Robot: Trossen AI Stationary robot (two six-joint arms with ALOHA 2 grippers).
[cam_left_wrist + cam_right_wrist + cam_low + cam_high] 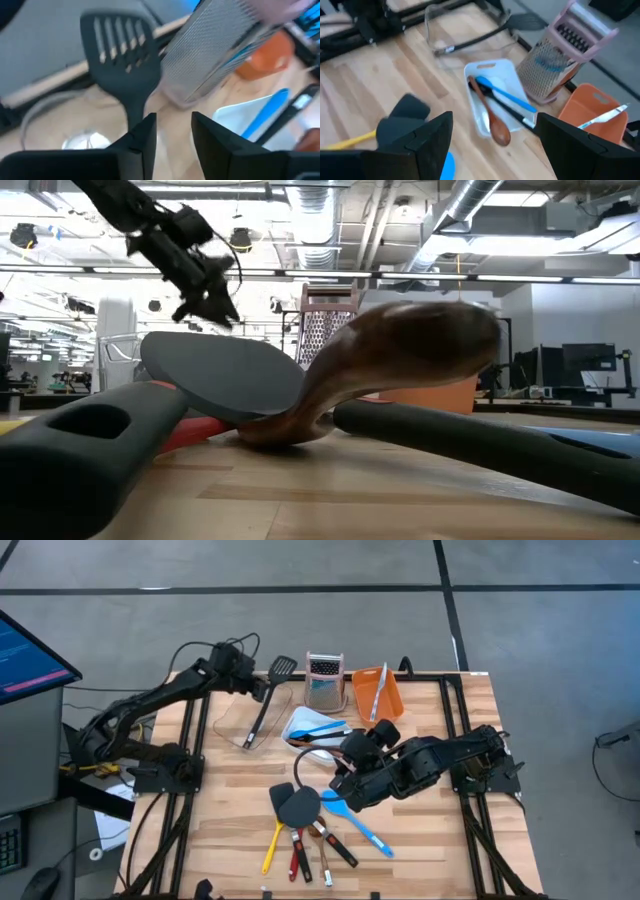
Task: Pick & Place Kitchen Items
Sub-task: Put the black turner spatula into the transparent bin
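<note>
A black slotted turner [272, 692] lies slanted in a clear tub [240, 720]. Its handle end rests inside, and its head [122, 45] juts over the far rim. My left gripper [174, 135] hovers nearly closed just above the handle, which runs past one finger; nothing lies between the fingers. My right gripper [492, 150] hangs part open above the table's middle, over a pile of utensils: a black spatula [297, 805], a blue spoon [362, 828], and yellow-handled [271, 850] and red-handled [296, 858] tools.
A white tub [312, 730] holds a blue spoon, a wooden spoon [490, 112] and a black tool. Behind it stand a steel grater with a pink top [325, 680] and an orange tub [380, 692] with a pale utensil. A monitor [30, 660] stands off the table's left.
</note>
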